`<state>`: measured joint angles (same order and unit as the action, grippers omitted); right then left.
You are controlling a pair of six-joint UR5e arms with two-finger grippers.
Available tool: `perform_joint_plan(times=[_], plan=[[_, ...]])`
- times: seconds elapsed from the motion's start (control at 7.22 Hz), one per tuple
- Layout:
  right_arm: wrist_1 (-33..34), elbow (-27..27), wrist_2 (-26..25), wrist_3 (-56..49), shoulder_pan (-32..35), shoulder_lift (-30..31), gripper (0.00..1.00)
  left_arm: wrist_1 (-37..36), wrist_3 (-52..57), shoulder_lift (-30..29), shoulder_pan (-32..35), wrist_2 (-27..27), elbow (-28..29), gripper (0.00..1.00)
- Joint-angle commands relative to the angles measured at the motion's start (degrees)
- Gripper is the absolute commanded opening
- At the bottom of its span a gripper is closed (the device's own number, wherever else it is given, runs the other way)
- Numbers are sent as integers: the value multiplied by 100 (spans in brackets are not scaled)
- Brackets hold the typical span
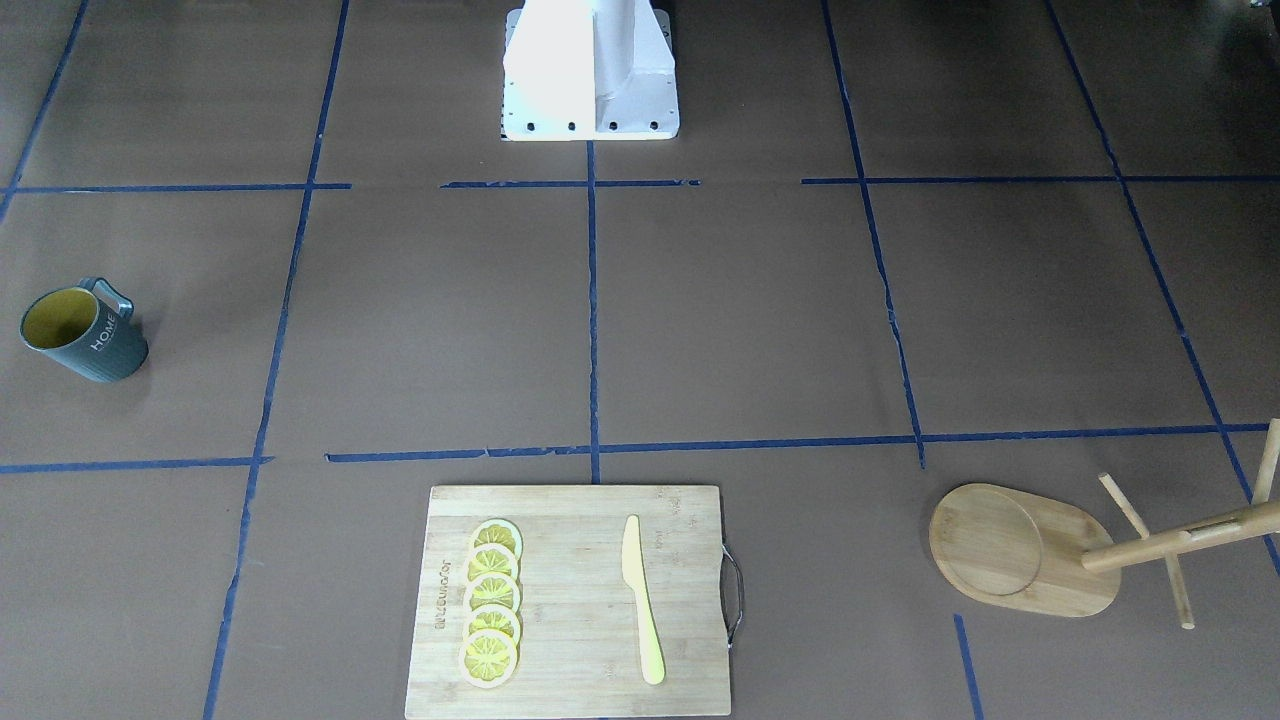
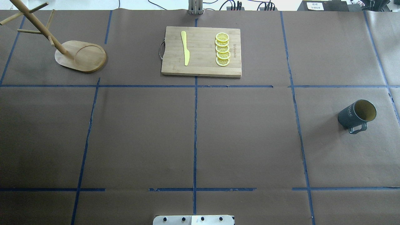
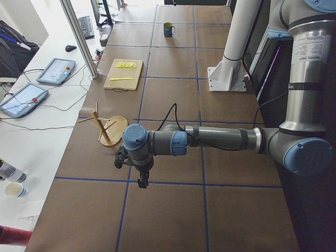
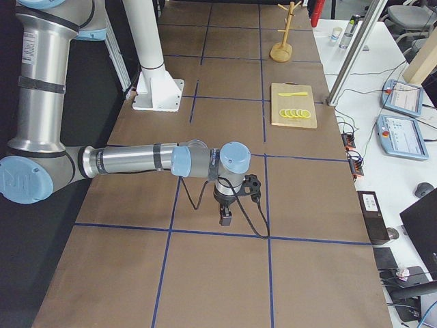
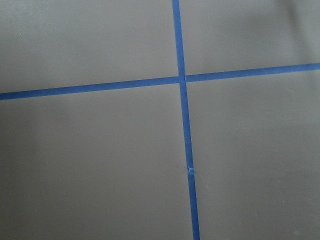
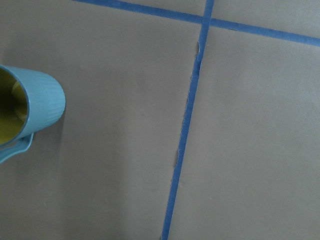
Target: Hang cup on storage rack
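Cup [image 2: 356, 115]: stands upright on the worktop [image 2: 140, 140] at the robot's right side; mouth up, yellow inside showing; white "HOME" on the ribbed wall; squared handle turned toward the robot's base; nothing touches it

Storage rack [image 2: 81, 56]: upright at the far corner on the robot's left; oval base flat on the paper, round recess bare; pole rising from one end of the base, thin pegs sticking out with nothing on them; well apart from the cup, the full width of the worktop between them

Left gripper [image 3: 141, 179]: hangs above the brown paper near the rack, fingers pointing down, holding nothing; seen only from the side, so I cannot tell whether it is spread or pressed together

Right gripper [image 4: 225, 217]: hangs over the paper, pointing down; spread or pressed together, I cannot tell; its wrist camera catches the cup at the left edge of its view

Cutting board [image 2: 200, 59]: at the far edge, midway between rack and cup; carries a yellow knife [image 2: 185, 48] and a row of lemon slices [image 2: 222, 50]

Blue tape [image 2: 195, 140]: a grid of lines across the paper
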<state>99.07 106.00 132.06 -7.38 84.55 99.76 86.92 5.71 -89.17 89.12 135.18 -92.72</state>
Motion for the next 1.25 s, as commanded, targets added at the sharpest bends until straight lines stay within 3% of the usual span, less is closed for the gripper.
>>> perform_joint_plan(times=[0.0,0.42,0.83,1.11], plan=[[-1,0,4,0,0,0,99,0,9,-4,0,-9,9,100],[-53,26,13,-70,-26,-52,100,0,0,13,0,26,17,100],[-1790,-516,-22,9,-877,-114,100,0,0,22,-9,35,26,100],[-2722,-633,22,1091,-1211,-123,100,0,0,22,-26,35,26,100]])
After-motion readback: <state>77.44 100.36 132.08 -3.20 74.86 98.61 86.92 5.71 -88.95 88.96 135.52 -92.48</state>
